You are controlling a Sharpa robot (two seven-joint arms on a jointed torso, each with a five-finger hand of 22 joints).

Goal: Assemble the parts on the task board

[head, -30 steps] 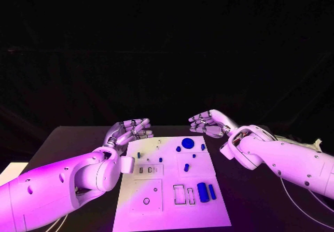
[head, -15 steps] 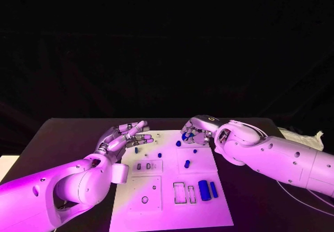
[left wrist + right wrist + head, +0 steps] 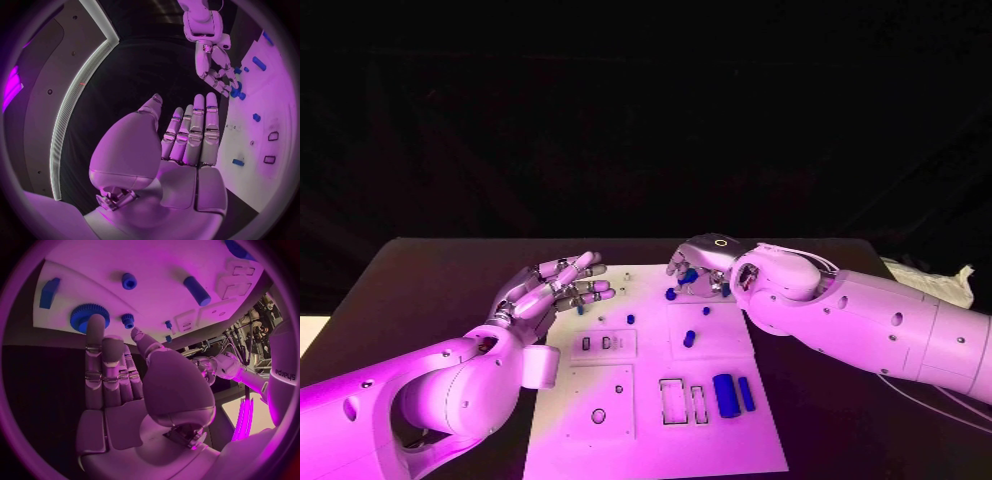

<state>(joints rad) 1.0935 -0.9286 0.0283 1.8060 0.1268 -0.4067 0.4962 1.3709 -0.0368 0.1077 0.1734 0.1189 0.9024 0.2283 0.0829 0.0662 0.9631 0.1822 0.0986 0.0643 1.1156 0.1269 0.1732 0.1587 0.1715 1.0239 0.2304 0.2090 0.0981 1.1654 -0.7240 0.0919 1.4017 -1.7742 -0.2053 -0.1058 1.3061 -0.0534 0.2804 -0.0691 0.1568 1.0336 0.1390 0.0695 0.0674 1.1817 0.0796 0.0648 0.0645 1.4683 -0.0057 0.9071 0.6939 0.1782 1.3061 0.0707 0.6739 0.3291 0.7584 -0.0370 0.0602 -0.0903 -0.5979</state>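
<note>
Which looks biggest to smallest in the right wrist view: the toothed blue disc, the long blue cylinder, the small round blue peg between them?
1. Toothed blue disc, partly covered by the right hand's fingers.
2. Long blue cylinder.
3. Small round blue peg.
The disc lies nearest the camera, so its lead over the cylinder is unsure.

The right hand [image 3: 698, 268] sat right over the far end of the task board [image 3: 653, 420], so the head view hid most of the big toothed blue disc [image 3: 89, 316] under its fingers. Even the right wrist view couldn't settle whether a fingertip [image 3: 95, 322] actually touched that disc. The blue block [image 3: 49, 292] by the board's edge was clear enough to make out properly.
</note>
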